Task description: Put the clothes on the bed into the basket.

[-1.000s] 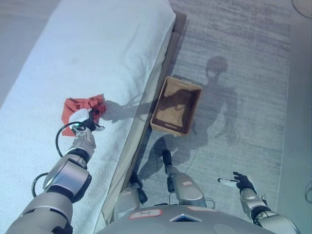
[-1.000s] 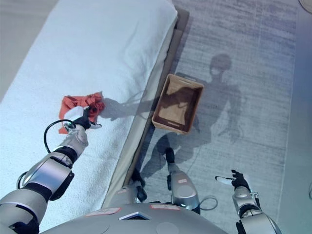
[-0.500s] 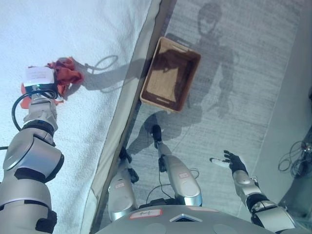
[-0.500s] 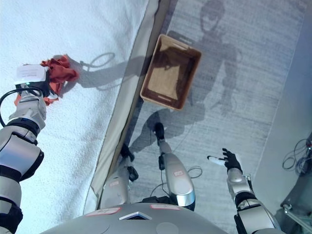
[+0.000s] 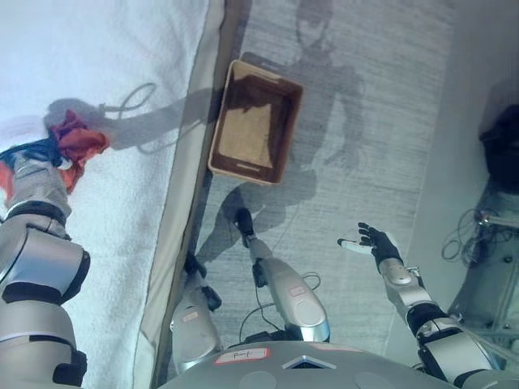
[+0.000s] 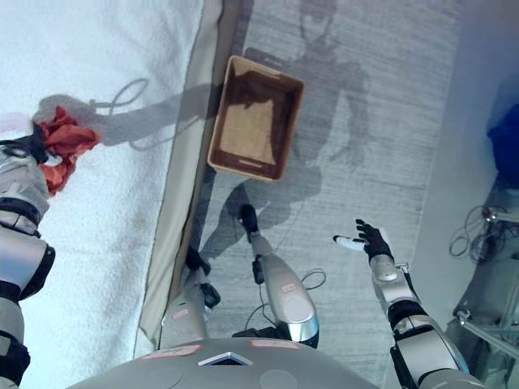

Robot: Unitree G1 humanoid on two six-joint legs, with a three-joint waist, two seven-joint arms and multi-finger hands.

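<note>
A red cloth [image 5: 79, 143] lies bunched at the left of the white bed [image 5: 113, 49]. My left hand [image 6: 31, 151] is at its left side, and its dark fingers are curled into the fabric. An empty wicker basket [image 5: 246, 168] stands on the grey carpet right beside the bed's edge. Over the carpet at the lower right, far from both, my right hand [image 5: 375, 241] hovers with its fingers spread and nothing in them.
The bed's wooden side rail [image 5: 190, 194] runs between the mattress and the basket. Loose cables [image 5: 464, 235] and a dark object [image 5: 503, 146] lie on the bare floor at the right, past the carpet's edge.
The camera has swung, so the whole scene shifted left. The red cloth, already crumpled a second ago, is now gathered into a bunch in my left hand. My right hand stays open.
</note>
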